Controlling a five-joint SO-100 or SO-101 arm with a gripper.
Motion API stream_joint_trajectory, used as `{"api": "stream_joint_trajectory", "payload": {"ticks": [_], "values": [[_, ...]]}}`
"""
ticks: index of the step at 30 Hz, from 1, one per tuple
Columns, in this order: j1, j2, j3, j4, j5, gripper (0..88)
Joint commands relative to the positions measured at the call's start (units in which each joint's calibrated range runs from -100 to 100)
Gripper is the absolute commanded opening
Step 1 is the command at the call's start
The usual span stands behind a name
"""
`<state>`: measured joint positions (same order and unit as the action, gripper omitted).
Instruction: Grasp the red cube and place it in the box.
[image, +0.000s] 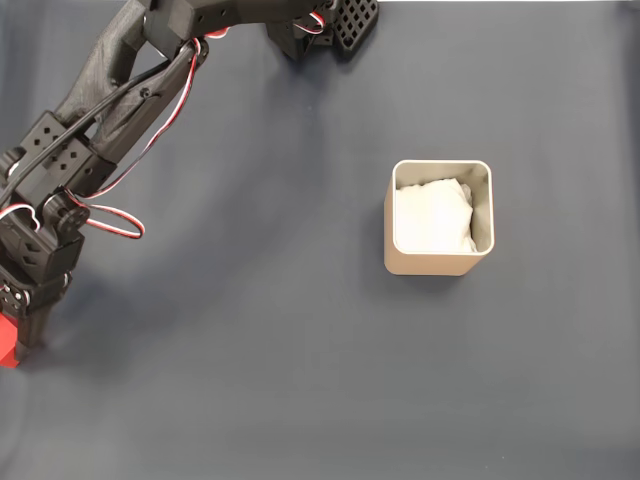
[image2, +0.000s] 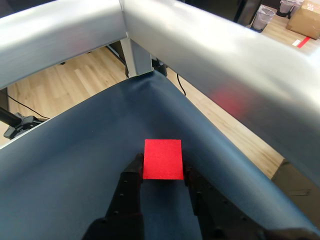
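Table (image: 300, 380): dark blue-grey cloth covers the whole work surface. In the wrist view I see its corner, with a brushed metal frame (image2: 210, 55) running along both edges and a pale wood floor (image2: 60, 90) beyond.

Arm (image: 110, 90): black, with red, white and black wires looped along it. In the fixed view it reaches from the top edge down the left side to the far left border of the picture.

Box (image: 439, 218): beige, square with rounded corners, thin walls, standing upright right of centre in the fixed view. Crumpled white paper (image: 432, 215) lies inside. It is well apart from the arm and the cube.

Gripper (image2: 163, 172): black, two fingers (image2: 131, 180), pointing down at the cloth. In the wrist view I see one finger on each side of the cube, both touching its side faces, so I read the jaws as closed on the cube. In the fixed view the gripper (image: 18, 345) sits at the lower left edge.

Red cube (image2: 163, 159): plain, matte, sharp-edged. It is held between the fingertips near the table corner, its top face level and squared to the fingers. Being a cube, it has no long axis I can name. In the fixed view only a sliver of the red cube (image: 6, 342) shows at the left border. Whether it rests on the cloth I cannot tell.
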<state>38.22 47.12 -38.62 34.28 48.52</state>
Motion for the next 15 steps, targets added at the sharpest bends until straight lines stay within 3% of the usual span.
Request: {"api": "stream_joint_trajectory", "payload": {"ticks": [1, 15], "values": [[-0.55, -4.68, -0.04, 1.21, 0.39, 0.3], [-3.04, -20.69, 14.55, 7.7, 1.32, 0.3]]}}
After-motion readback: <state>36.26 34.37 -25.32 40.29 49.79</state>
